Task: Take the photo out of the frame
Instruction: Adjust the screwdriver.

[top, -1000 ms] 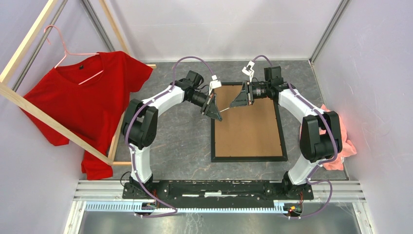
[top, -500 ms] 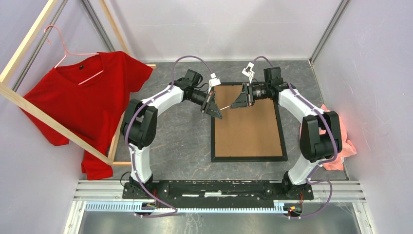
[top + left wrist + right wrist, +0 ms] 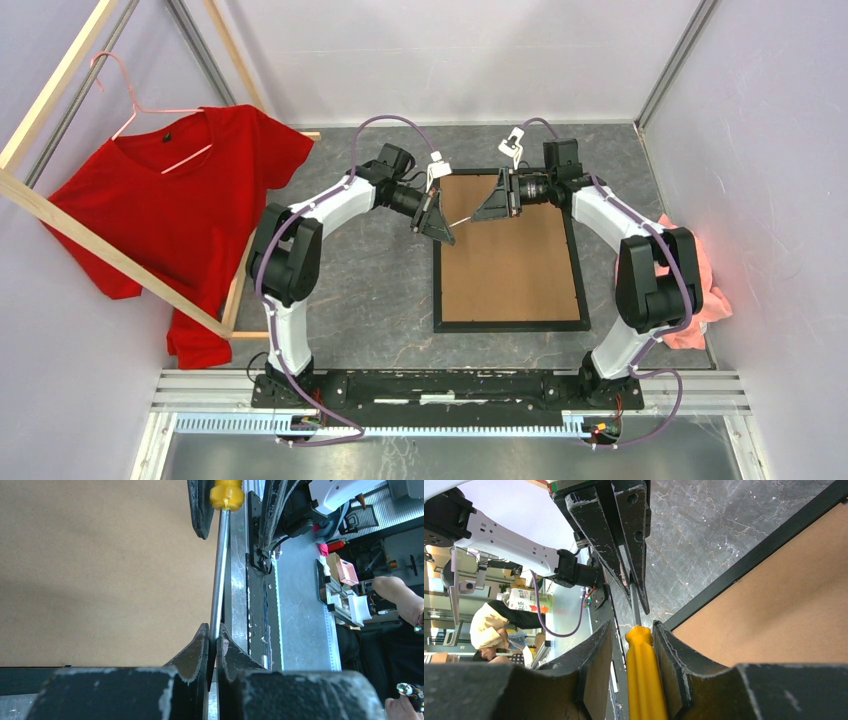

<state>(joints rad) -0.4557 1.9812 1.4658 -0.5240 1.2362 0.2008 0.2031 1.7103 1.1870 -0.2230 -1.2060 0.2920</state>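
Right tool (image 3: 632, 631) wider around screwdriver (image 3: 644, 677)

The frame (image 3: 508, 325) is black around a plain brown backing board (image 3: 510, 265). The tabletop (image 3: 380, 290) is grey with pale marbled veins. The screwdriver (image 3: 644, 680) has a yellow handle and a silver shaft. The T-shirt (image 3: 190, 210) is red, its hanger (image 3: 133, 100) pink, the cloth (image 3: 712, 295) salmon pink.

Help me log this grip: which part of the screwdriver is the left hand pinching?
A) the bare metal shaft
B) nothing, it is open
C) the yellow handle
A: the left hand is shut on the thin metal shaft of the screwdriver, with the yellow handle at the far end.
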